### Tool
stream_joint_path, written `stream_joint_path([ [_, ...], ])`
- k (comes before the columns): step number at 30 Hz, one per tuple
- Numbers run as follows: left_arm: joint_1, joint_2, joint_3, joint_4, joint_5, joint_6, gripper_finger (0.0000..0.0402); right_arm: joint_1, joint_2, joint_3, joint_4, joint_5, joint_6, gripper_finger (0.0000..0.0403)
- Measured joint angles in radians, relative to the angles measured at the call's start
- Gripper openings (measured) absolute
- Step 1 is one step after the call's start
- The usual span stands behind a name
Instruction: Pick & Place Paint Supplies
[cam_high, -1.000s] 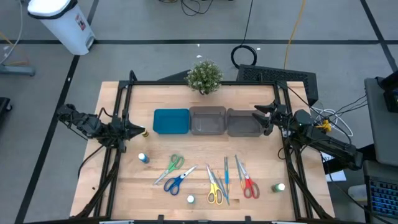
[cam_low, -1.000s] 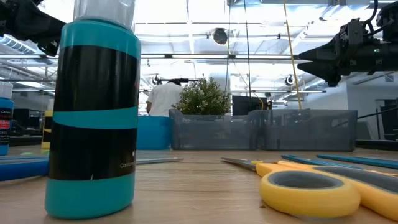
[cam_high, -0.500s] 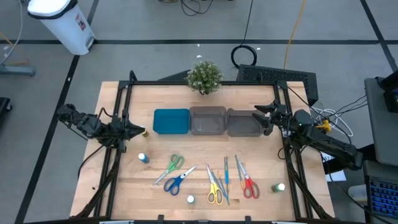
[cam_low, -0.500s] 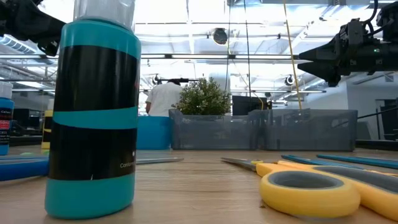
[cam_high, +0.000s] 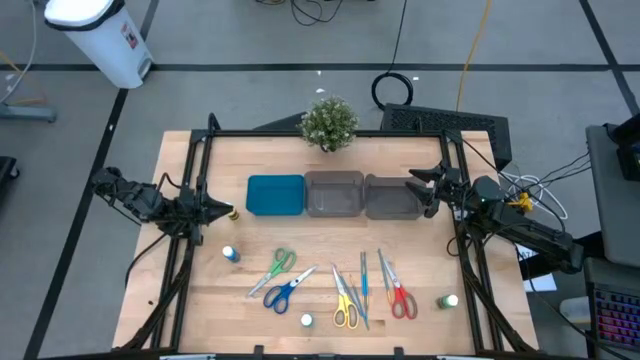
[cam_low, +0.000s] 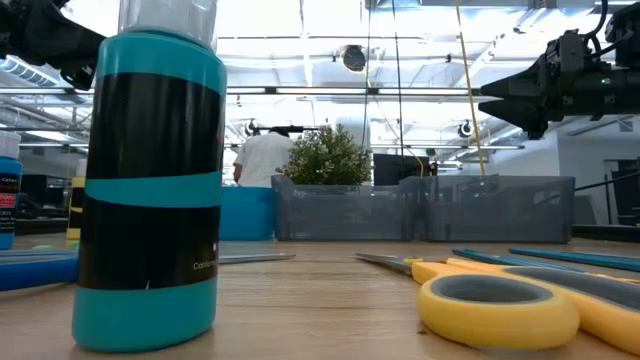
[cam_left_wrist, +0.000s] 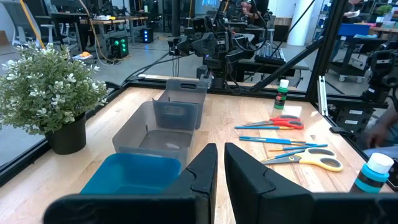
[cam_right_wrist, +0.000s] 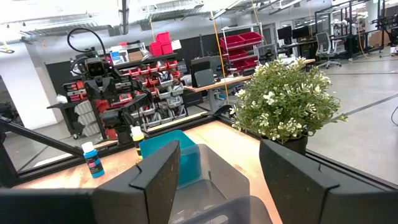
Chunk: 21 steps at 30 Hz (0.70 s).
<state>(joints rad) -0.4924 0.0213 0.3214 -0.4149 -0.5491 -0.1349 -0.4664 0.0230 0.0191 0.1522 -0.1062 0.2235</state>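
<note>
Low view: teal bottle hides much of table.

a light wooden bench stands on a grey floor crossed by dark lines. a white bin sits off one corner, cables trail behind. beyond, bright ceiling lights, red storage racks, desks with office chairs, and a person in white.
</note>
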Motion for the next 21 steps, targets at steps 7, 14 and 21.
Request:
stream_joint_path([
  [7,0.000,0.000,0.000,0.000,0.000,0.000,0.0037,0.000,0.000,0.000,0.000,0.000,0.000,0.0211],
  [14,0.000,0.000,0.000,0.000,0.000,0.000,0.0037,0.000,0.000,0.000,0.000,0.000,0.000,0.0210],
  [21,0.000,0.000,0.000,0.000,0.000,0.000,0.0037,0.000,0.000,0.000,0.000,0.000,0.000,0.0214],
])
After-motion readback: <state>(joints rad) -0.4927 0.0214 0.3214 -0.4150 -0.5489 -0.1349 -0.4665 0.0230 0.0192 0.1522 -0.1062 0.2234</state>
